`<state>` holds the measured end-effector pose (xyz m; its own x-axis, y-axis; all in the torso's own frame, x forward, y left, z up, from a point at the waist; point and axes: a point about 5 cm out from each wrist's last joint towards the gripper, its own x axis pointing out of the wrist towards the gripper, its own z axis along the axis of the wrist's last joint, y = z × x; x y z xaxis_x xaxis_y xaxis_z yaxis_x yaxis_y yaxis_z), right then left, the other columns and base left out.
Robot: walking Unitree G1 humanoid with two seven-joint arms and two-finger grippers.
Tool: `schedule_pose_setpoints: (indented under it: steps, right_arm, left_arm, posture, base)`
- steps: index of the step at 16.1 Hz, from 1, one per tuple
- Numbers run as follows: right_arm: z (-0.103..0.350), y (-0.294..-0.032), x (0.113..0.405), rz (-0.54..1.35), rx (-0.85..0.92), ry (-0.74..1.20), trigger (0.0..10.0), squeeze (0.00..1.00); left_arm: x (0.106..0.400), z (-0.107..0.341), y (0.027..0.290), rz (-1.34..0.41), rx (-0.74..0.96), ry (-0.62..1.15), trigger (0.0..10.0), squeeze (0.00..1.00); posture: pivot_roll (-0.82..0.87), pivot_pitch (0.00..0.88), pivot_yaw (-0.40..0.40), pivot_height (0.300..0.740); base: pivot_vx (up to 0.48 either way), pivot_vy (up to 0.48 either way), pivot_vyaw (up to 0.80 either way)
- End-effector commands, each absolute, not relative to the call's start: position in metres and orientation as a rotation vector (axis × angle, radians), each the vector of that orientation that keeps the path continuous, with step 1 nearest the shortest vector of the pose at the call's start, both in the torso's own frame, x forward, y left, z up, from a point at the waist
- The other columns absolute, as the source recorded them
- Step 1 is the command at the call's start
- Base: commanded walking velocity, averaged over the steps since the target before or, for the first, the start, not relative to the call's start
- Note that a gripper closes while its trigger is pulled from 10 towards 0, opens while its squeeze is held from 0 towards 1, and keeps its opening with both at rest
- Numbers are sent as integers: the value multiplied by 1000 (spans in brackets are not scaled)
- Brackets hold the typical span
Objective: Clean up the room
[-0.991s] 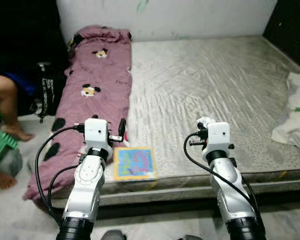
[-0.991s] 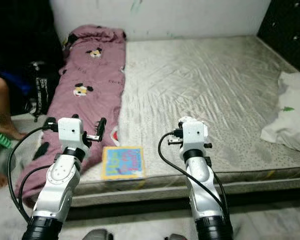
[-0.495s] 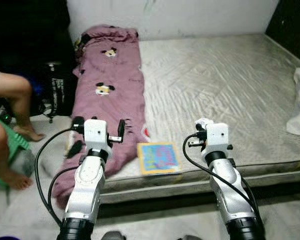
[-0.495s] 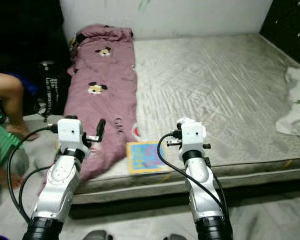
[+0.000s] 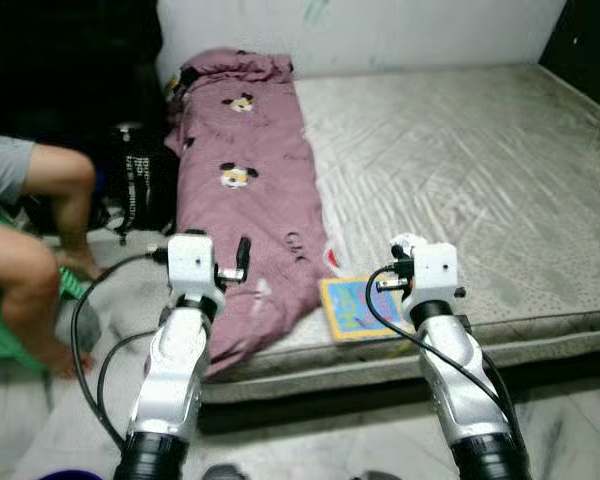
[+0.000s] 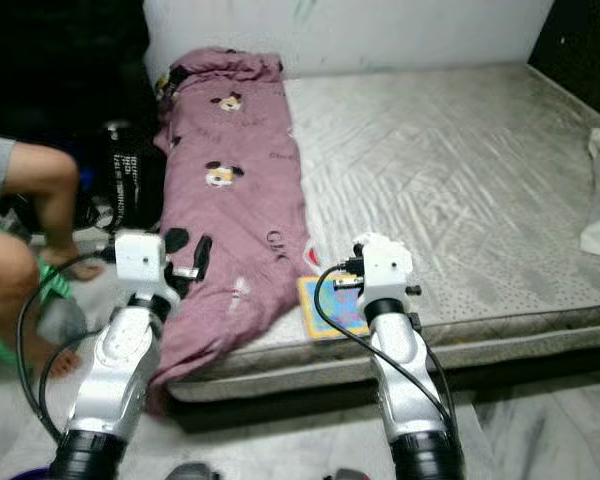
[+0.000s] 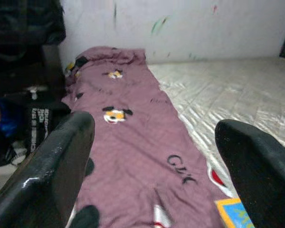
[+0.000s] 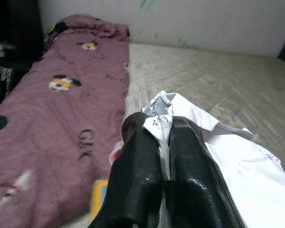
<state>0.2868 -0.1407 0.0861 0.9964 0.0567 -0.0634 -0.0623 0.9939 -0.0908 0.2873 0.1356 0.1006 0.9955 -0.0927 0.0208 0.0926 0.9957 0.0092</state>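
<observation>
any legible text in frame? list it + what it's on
"GUC" (last letter unsure): dark print on the purple blanket.
White lettering on the black bag: too blurred to read.
Colourful book: cover print too blurred.
Crumpled white paper in the right gripper: print unreadable.

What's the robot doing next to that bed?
It stands at the mattress, tidying up. The right end effector is shut on a crumpled white paper. The left end effector is open and empty above the pink blanket. A colourful book lies near the mattress edge. A person sits on the left.
</observation>
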Motion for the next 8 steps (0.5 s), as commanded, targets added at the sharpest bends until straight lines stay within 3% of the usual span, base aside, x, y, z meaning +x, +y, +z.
schedule_pose_setpoints:
  steps: [1,6,8]
  right_arm:
    - [92,-136,290,78,-82,41,10000,0]
    - [93,-136,290,79,-78,33,10000,0]
    - [94,-134,290,96,-98,29,10000,0]
  left_arm:
    - [287,103,140,-84,18,-36,10000,0]
    - [289,106,140,-71,18,-57,10000,0]
    - [289,106,142,-67,16,-57,10000,0]
  posture:
    - [25,0,20,740]
    - [22,0,20,740]
    - [22,0,20,740]
  base:
    - [0,0,0]
    - [0,0,0]
    - [0,0,800]
